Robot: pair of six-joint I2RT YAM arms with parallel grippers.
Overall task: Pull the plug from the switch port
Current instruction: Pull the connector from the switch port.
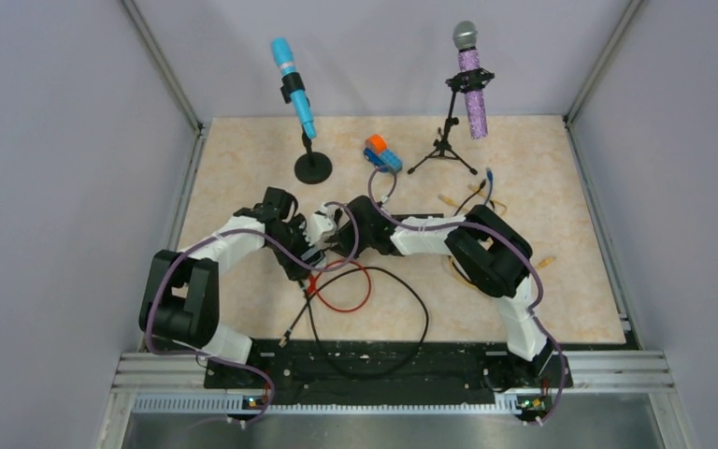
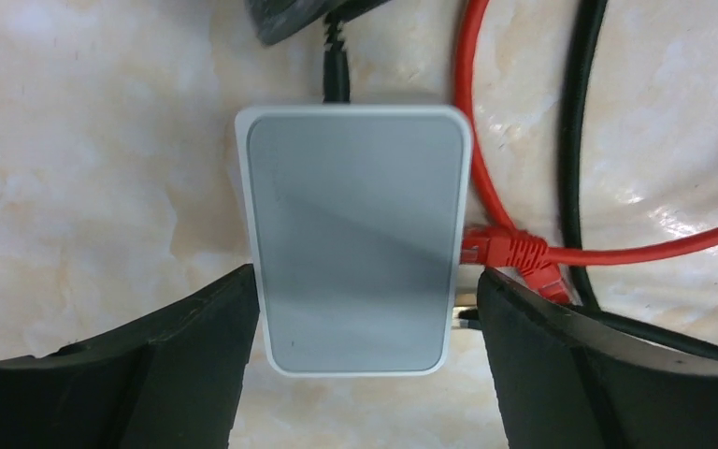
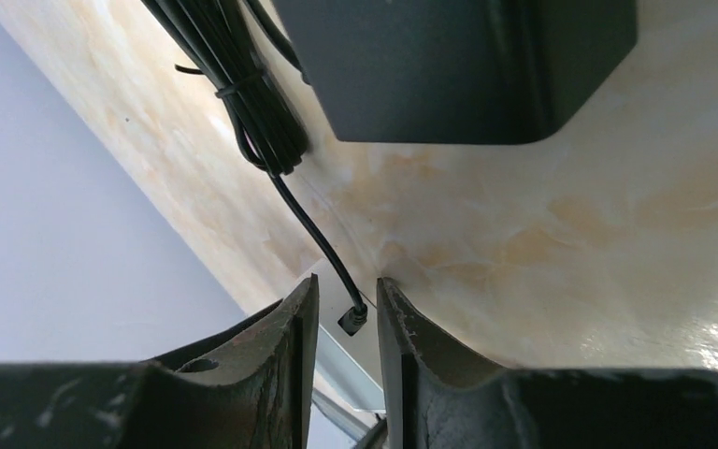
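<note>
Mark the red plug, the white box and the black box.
red plug (image 2: 505, 251): left wrist view, on its ribbed boot.
white box (image 2: 355, 243): left wrist view, middle of its top face.
black box (image 3: 430, 65): right wrist view, on its dark near face.

Top external view: high above and behind the arm bases (image 1: 234, 351), facing steeply down onto the whole beige marbled counter (image 1: 243, 159). Left wrist view: close, facing straight down past the left gripper (image 2: 366, 276). Right wrist view: low, close, grazing the counter beyond the right gripper (image 3: 346, 285). Top and left wrist views share the thin red cable (image 2: 617, 253) beside the left gripper.
</note>
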